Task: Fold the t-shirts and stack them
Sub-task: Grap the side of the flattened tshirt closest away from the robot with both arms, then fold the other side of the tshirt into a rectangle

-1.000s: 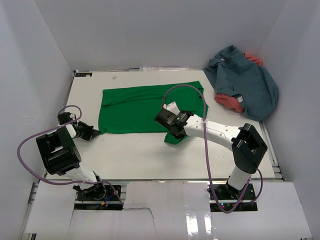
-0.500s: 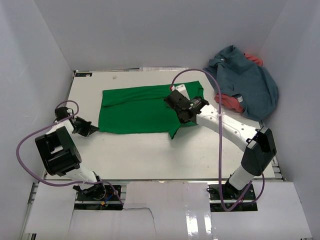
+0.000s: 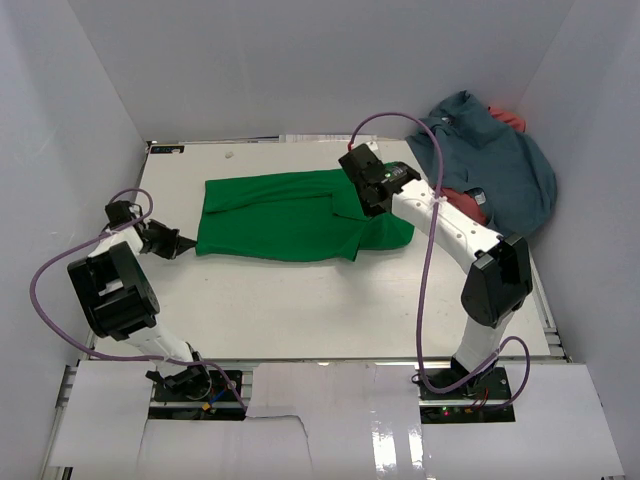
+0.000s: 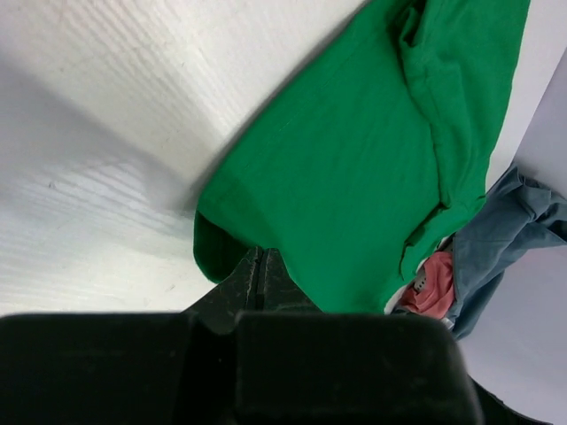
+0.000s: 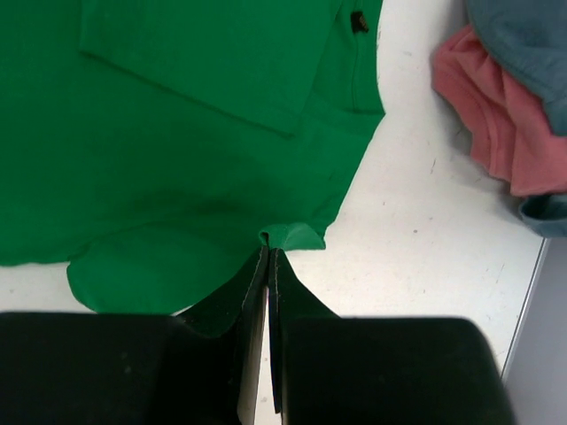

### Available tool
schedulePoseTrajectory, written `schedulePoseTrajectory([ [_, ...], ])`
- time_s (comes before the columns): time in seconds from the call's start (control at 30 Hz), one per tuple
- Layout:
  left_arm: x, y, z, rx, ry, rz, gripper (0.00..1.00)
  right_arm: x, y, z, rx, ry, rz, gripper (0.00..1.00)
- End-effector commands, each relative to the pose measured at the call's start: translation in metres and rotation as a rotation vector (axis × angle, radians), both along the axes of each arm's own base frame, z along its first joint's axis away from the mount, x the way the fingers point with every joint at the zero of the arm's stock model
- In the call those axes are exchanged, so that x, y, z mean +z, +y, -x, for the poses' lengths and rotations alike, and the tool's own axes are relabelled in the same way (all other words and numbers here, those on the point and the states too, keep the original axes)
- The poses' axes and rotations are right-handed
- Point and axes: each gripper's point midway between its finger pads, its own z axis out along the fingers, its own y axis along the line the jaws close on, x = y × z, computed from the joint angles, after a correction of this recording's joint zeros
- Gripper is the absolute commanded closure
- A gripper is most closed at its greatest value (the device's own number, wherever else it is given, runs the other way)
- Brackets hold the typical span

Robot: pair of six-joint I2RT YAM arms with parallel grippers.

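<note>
i see left gripper [image 4: 263, 258] pinching the green t-shirt [image 3: 270, 215] corner; right gripper [image 5: 267, 255] nipping its hem; both pressed tight

Top view: bright, even, diffuse light from above; white walls [image 3: 100, 70] nearly washed out; shadows soft and faint; glare patches on glossy front panel [image 3: 390, 450].
Left wrist view: broad soft shadow band across table [image 4: 89, 44] beside green t-shirt [image 4: 354, 177] edge; left gripper [image 4: 261, 266] body black, blurred.
Right wrist view: sharp, evenly lit; right gripper [image 5: 267, 261] housing featureless black.
</note>
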Motion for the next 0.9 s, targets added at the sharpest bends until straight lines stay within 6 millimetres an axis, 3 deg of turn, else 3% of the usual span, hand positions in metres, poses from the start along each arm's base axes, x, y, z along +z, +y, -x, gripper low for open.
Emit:
schedulePoseTrajectory([
  [0.0,0.016,0.002,-0.016,-0.002,-0.043,0.016,1.00,0.031,0.004,-0.027,0.014,-0.075,-0.042,0.92],
  [0.07,0.019,0.004,-0.022,0.000,-0.052,0.015,1.00,0.039,0.002,-0.038,0.007,-0.089,-0.052,0.92],
  [0.33,0.024,0.007,-0.038,-0.001,-0.064,0.029,1.00,0.047,-0.007,-0.052,-0.014,-0.089,-0.047,0.92],
  [0.87,0.045,-0.003,-0.071,-0.046,-0.096,0.007,1.00,0.041,-0.009,-0.076,-0.031,-0.084,-0.040,0.92],
])
